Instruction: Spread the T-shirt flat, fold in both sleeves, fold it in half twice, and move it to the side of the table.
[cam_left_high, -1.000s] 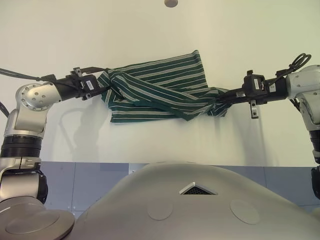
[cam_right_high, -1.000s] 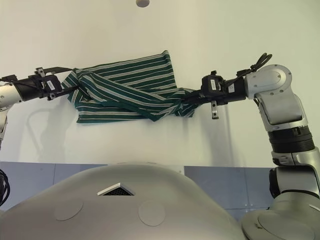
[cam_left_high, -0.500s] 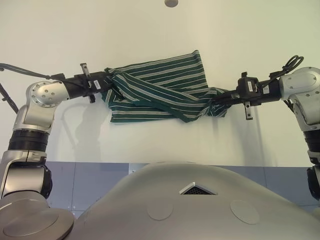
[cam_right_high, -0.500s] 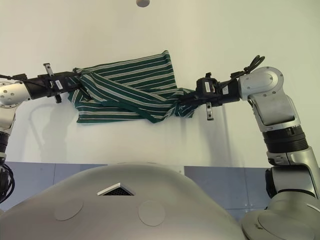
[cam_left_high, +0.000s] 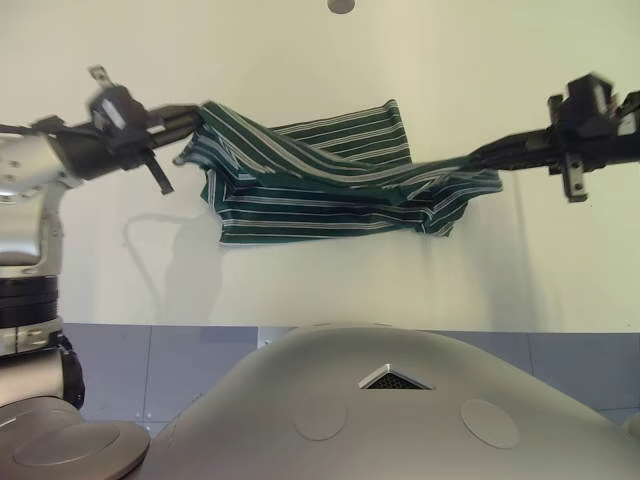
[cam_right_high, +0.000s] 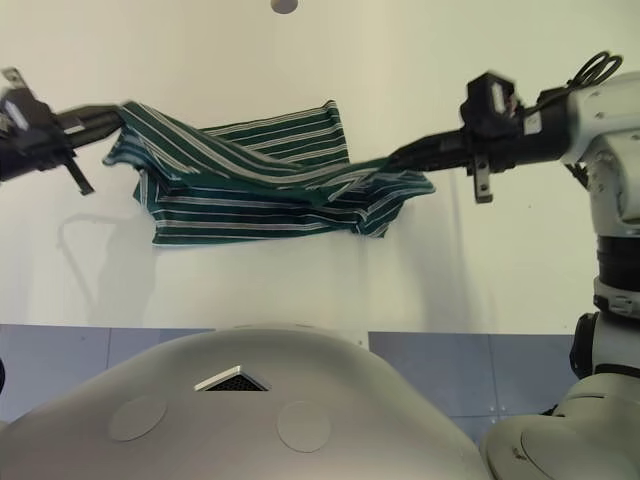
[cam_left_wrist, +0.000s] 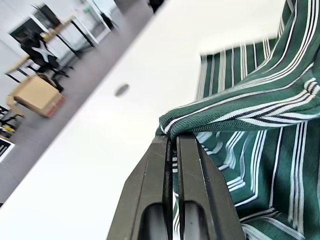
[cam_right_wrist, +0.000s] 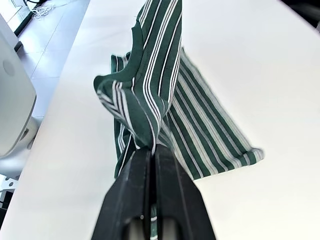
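Note:
A dark green T-shirt (cam_left_high: 320, 180) with white stripes hangs between my two grippers above the white table (cam_left_high: 300, 290), its lower part still resting on the surface. My left gripper (cam_left_high: 192, 120) is shut on the shirt's left edge, and in the left wrist view the pinched fabric (cam_left_wrist: 215, 112) bunches just past the closed fingertips (cam_left_wrist: 172, 142). My right gripper (cam_left_high: 480, 157) is shut on the shirt's right edge. The right wrist view has the cloth (cam_right_wrist: 150, 95) rising from the gripper (cam_right_wrist: 151, 150) and trailing down to the table.
The white table's front edge (cam_left_high: 150, 322) runs across the eye views, with grey floor below it. A small round disc (cam_left_high: 341, 6) is set in the tabletop at the far side. Bare table lies to either side of the shirt.
Both grippers have risen, with the shirt sagging between them. The twisted bundle has opened out and its two ends have lifted off the table.

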